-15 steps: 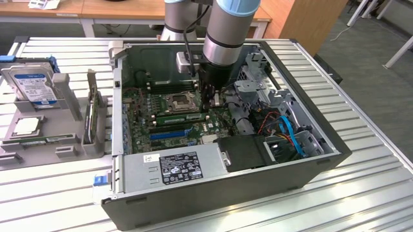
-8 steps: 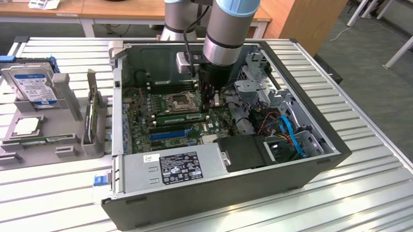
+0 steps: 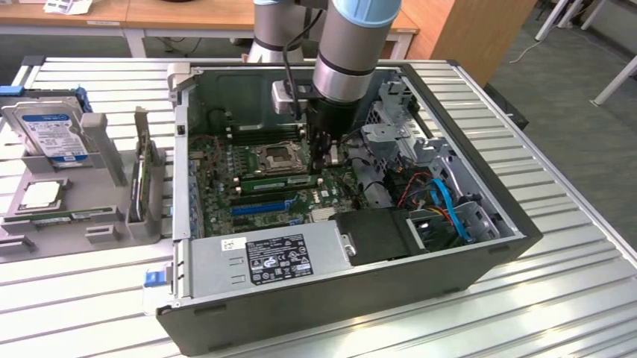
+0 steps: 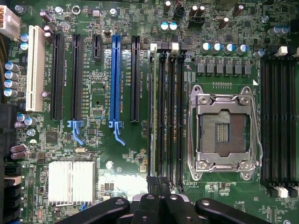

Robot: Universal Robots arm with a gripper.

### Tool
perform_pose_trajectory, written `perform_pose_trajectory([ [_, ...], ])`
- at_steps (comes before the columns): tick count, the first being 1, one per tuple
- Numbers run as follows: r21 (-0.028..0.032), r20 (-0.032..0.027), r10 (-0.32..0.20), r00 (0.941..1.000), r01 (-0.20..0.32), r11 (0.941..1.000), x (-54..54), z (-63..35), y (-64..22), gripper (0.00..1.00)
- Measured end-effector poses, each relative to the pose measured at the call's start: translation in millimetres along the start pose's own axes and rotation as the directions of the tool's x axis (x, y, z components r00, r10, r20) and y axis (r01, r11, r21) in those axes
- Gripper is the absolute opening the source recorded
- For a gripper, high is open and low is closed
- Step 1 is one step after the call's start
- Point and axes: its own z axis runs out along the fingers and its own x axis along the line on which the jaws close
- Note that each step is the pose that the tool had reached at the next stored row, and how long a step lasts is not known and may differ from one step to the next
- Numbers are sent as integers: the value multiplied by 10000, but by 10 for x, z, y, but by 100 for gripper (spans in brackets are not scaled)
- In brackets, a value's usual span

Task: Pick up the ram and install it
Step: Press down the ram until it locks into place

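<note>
Jaws [image 4: 159, 201] hover pressed shut, gripping nothing I can make out, over the near end of the slot bank beside the CPU socket [image 4: 223, 130], while the ram [image 4: 152, 116] stands edge-up in the slot farthest from that socket, its long axis running straight away from them.

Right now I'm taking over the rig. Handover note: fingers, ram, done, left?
Gripper: fingers shut, nothing visibly held, low inside the PC case at the end of the memory slots.
Ram: looks to stand edge-on in the slot farthest from the CPU socket in the bank beside it.
Done: ram is out of the fingers and in a slot.
Left: full seating; latch state can't be judged.
</note>
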Motion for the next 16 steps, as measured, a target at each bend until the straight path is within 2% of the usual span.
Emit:
perform_pose_trajectory([
  [16, -1, 2, 0, 10000, 0, 10000, 3, 35, -2, 10],
])
